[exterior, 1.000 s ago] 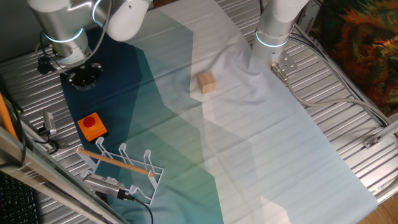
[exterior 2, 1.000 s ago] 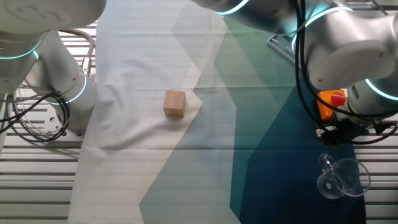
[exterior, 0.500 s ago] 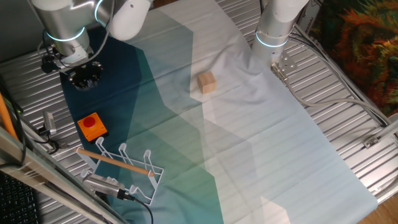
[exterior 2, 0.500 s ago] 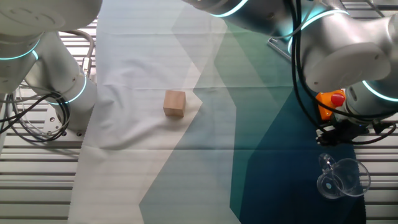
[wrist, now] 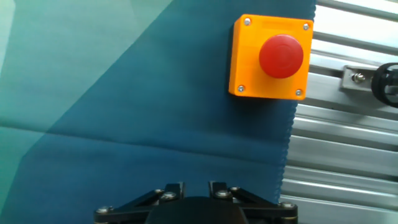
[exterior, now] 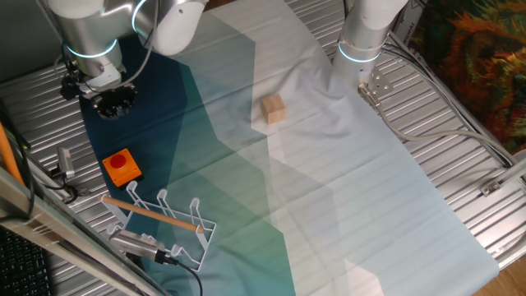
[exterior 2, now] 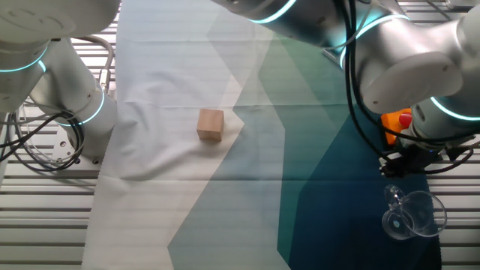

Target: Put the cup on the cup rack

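Clear plastic, the cup (exterior 2: 409, 212) stands upright on the dark cloth (wrist: 124, 124) just beside the tool (wrist: 194, 190), whose fingers are slightly open. Beyond sits the orange button box (wrist: 270, 56); the rack (exterior: 164, 222) waits farther off.

Clear cup (exterior 2: 412, 212) upright on dark cloth; white wire rack (exterior: 164, 226) upright.
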`<move>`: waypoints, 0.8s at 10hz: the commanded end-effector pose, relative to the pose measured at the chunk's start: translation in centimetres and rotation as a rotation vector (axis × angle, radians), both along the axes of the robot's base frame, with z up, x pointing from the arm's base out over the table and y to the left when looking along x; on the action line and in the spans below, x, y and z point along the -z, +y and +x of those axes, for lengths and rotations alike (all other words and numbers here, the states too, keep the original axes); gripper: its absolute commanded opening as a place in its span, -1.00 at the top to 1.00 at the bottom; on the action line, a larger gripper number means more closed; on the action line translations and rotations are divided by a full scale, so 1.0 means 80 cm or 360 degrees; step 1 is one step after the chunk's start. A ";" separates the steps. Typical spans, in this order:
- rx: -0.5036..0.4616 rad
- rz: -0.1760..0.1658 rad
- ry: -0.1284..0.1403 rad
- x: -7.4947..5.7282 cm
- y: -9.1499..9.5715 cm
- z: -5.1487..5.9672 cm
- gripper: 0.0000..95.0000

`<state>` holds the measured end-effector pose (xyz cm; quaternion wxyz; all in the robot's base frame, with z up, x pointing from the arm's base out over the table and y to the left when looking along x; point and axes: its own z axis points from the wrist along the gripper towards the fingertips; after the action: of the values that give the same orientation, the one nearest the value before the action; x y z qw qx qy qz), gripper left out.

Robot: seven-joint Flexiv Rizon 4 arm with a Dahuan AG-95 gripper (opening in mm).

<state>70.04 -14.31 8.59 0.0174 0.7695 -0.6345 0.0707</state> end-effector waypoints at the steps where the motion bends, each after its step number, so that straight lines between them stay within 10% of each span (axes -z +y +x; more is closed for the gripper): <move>1: -0.0003 -0.0005 0.0000 0.003 -0.002 0.000 0.60; 2: -0.0005 -0.0005 -0.0002 0.004 -0.003 0.000 0.20; 8: 0.0027 -0.0045 0.0002 0.006 -0.005 0.000 0.20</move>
<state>70.05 -14.70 8.05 0.0301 0.7635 -0.6403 0.0789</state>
